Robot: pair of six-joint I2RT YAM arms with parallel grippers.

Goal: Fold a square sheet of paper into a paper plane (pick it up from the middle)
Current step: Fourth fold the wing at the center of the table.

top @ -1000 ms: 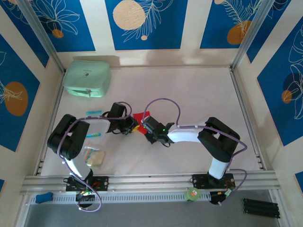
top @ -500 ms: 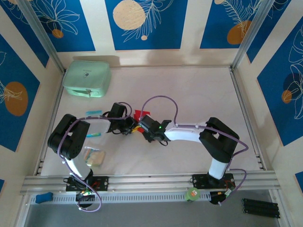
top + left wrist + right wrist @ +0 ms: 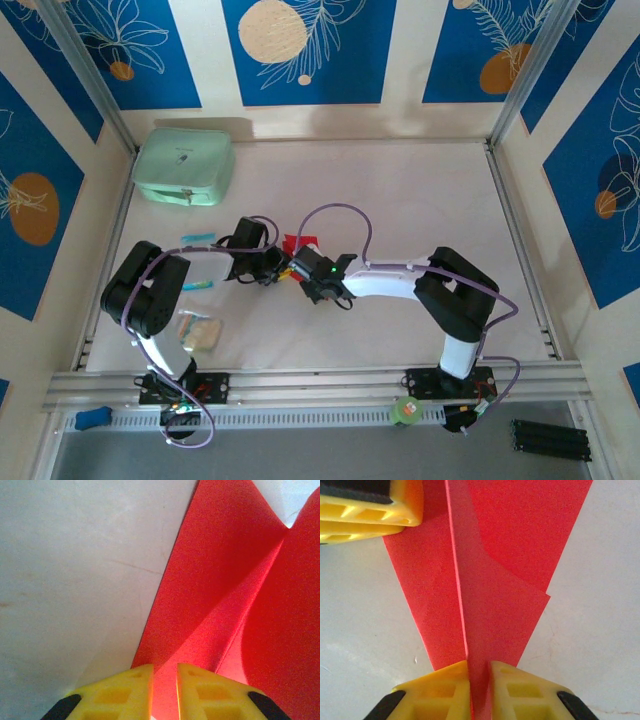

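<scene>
1. The top camera sits fixed above and behind the arms. It looks down from a distance over the whole table [image 3: 420,200], with the arm bases along the bottom edge.
2. The left wrist camera looks out past the left gripper [image 3: 165,680], very close to the tabletop.
3. The right wrist camera looks out past the right gripper [image 3: 480,680], equally close and facing the opposite way.
4. All three views share the red paper plane [image 3: 297,243] at mid-table. A yellow finger of the left gripper also shows at the upper left of the right wrist view.
</scene>
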